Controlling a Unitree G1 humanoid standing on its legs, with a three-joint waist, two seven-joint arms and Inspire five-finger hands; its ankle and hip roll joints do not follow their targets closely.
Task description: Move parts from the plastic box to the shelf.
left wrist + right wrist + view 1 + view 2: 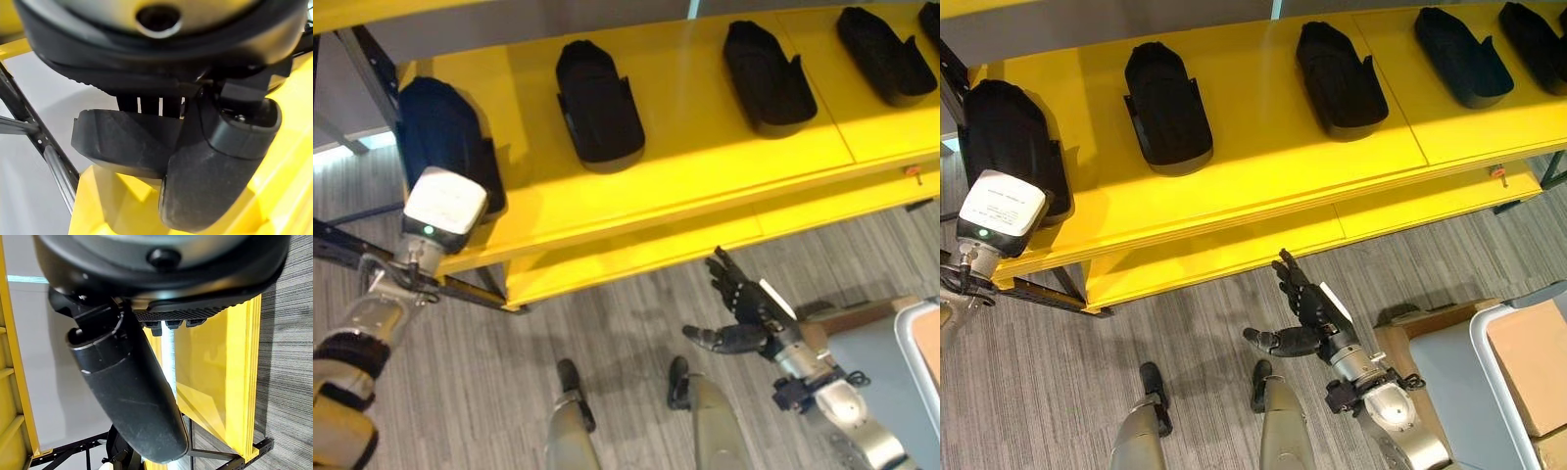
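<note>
A black moulded part [440, 132] lies at the far left end of the yellow shelf [705, 166]. My left hand [215, 166] is shut on it, thumb across its near side and fingers behind it, as the left wrist view shows with the part [122, 142] resting on the yellow board. Four more black parts [599, 103] [769, 76] [886, 54] lie in a row along the shelf to the right. My right hand [744, 308] hangs open and empty over the floor, below the shelf's front edge.
A grey plastic box [1454, 367] stands at the lower right, with a cardboard box [1533, 357] beside it. A lower yellow shelf board [636, 259] juts out under the top one. A dark metal frame [352, 250] carries the shelf's left end.
</note>
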